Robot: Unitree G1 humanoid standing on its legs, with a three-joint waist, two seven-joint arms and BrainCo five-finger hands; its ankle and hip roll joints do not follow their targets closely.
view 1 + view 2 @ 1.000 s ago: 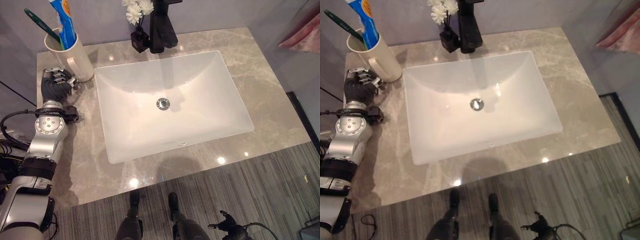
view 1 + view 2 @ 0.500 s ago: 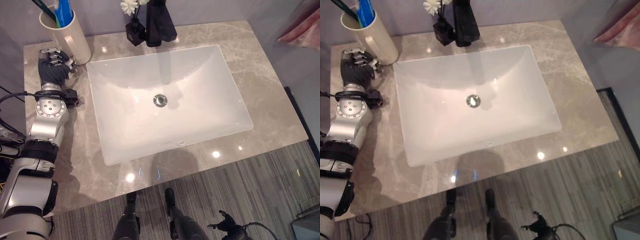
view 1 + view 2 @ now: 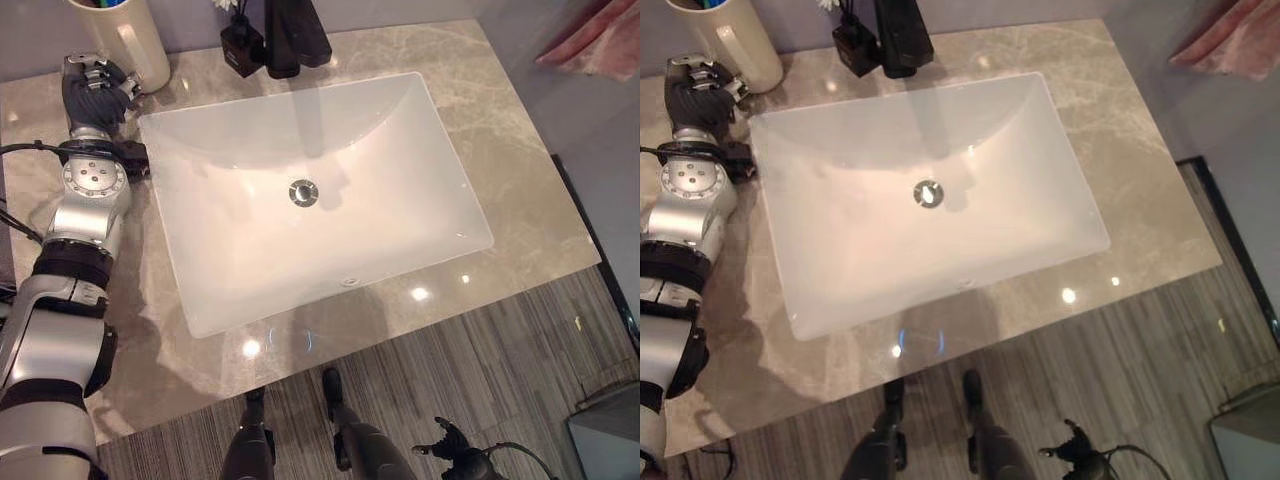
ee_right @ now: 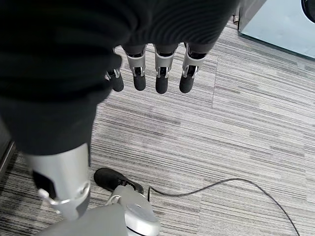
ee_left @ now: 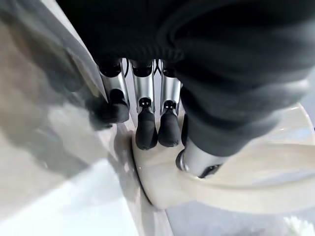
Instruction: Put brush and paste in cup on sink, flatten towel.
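Marble counter (image 3: 520,180), far-left corner: my left hand (image 3: 92,88) pushes with curled fingers against the cream cup (image 3: 125,40) holding brush and paste; pink towel (image 3: 590,45) hangs far right, nearer my low, slack right hand (image 4: 147,73).

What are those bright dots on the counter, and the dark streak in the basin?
Left eye view: the white dots near the front edge of the counter are glare, probably from ceiling lamps; the grey streak down the back wall of the sink lies below the faucet, likely its shadow or reflection. Left wrist view: the glossy counter mirrors the left hand as dark smudges.
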